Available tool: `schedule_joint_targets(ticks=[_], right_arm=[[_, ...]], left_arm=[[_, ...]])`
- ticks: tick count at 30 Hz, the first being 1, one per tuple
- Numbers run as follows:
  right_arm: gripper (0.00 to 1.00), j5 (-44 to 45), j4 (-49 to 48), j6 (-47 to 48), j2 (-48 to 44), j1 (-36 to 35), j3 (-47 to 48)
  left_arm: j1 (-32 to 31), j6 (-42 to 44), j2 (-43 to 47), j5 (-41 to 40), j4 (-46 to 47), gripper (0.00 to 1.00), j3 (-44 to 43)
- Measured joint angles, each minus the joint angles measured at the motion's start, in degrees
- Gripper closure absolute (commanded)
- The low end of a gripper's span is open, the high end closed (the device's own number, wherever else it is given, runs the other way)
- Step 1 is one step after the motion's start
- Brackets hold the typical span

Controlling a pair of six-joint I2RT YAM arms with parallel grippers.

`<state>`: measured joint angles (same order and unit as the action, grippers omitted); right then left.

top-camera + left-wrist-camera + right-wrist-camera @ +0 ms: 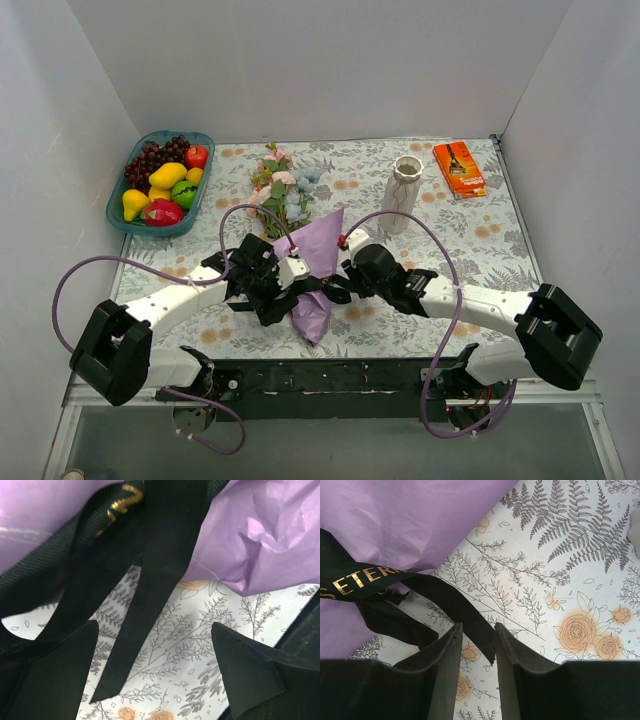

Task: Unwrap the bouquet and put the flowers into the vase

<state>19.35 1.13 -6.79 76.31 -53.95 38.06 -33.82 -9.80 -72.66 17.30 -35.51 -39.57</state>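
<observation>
The bouquet's purple paper cone (pixel 318 262) lies in the middle of the table, its tip towards the arms. The flowers (pixel 280 190), pink and pale blue, stick out of its far end. A black ribbon (pixel 296 300) with gold letters hangs loose around the cone. My left gripper (pixel 155 624) stands wide open at the cone's left side (pixel 270 292), and a ribbon tail (pixel 145 605) dangles between its fingers untouched. My right gripper (pixel 478 626) is at the cone's right side (pixel 336 290), narrowly open. The end of another ribbon tail (pixel 465 612) sits between its fingertips, unpinched. The vase (pixel 403 195) stands upright at the back right.
A teal tray (pixel 117 212) of plastic fruit sits at the back left. An orange box (pixel 459 168) lies at the back right, beyond the vase. A flower-printed tablecloth (pixel 470 240) covers the table, and white walls close in three sides.
</observation>
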Motion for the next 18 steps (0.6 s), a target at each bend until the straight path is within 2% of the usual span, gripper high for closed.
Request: schedule_joint_targets(ticks=[12,15,18], right_arm=[[0.59,-1.64,-0.31,-0.74,-3.41,0.35,-1.44],[0.59,-2.08,-0.31,-0.72,-4.28,0.76,-2.21],[0.59,-2.64,-0.26,-0.74,-4.33,1.49,-2.45]], left_arm=[[-0.92,3.61,-3.28,-1.57,7.21,0.23,3.19],[-0.92,3.80,-3.65,-1.88,8.48,0.31,3.21],[-1.01,3.52,-3.87,-2.29,9.57,0.44,3.21]])
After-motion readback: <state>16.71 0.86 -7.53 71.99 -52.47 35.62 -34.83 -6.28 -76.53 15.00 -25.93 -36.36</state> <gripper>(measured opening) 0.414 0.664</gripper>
